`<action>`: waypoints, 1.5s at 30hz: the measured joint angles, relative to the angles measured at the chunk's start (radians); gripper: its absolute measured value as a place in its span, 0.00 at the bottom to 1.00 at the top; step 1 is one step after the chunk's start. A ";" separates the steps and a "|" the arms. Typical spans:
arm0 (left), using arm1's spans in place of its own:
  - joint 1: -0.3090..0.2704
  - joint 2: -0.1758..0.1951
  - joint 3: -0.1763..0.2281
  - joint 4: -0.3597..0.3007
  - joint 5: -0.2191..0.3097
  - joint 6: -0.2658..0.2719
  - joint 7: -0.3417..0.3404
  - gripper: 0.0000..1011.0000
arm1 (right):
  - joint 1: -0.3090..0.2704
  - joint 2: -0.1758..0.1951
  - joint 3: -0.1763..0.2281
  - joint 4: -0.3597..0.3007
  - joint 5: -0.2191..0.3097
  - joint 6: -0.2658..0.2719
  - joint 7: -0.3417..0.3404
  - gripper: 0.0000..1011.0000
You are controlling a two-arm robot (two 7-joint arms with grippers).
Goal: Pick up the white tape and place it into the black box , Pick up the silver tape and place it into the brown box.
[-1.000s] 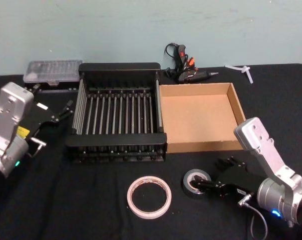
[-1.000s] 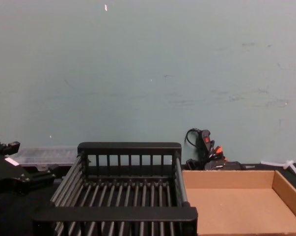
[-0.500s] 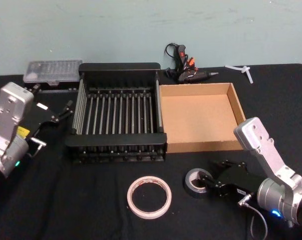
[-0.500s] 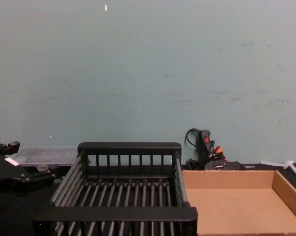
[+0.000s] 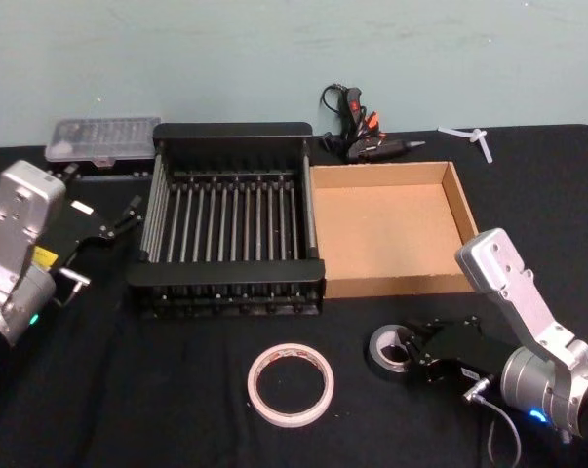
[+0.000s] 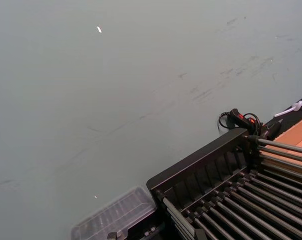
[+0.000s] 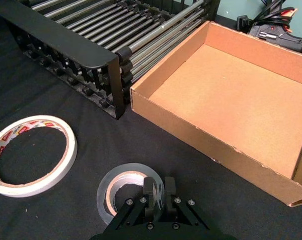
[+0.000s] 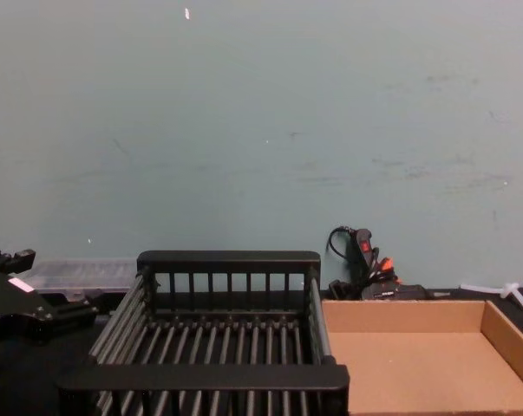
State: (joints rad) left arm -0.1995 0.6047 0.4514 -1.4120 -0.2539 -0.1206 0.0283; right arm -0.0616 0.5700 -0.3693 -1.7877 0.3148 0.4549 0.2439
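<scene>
Shifted right: dull grey-silver duct tape roll (image 5: 389,349), right claw (image 5: 408,352) clenched on its rim, on the table near the shallow brown cardboard tray (image 5: 391,227).
Tray and black slatted plastic crate (image 5: 227,216) hold nothing; white red-marked tape roll (image 5: 291,382) lies before the crate; left claw (image 5: 128,213) parked beside it, jaws apart.

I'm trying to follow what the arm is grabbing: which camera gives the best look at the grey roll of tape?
The right wrist view: the silver tape lies close below the camera, the right gripper shut on its wall. The head view shows it smaller, partly behind that gripper.
</scene>
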 joint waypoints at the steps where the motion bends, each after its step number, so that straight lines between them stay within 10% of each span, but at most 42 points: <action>1: 0.000 0.000 0.000 0.000 0.000 0.000 0.000 0.99 | 0.000 0.000 0.000 0.000 0.000 0.000 0.000 0.13; 26: 0.000 0.000 0.000 0.000 0.000 0.000 0.000 0.99 | 0.017 -0.034 0.093 -0.059 0.006 -0.087 0.057 0.13; 45: 0.000 0.000 0.000 0.000 0.000 0.000 0.000 0.99 | 0.232 -0.140 0.085 0.137 -0.092 -0.153 0.031 0.13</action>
State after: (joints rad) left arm -0.1995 0.6047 0.4514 -1.4120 -0.2539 -0.1205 0.0283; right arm 0.1700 0.4300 -0.2845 -1.6503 0.2227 0.3016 0.2749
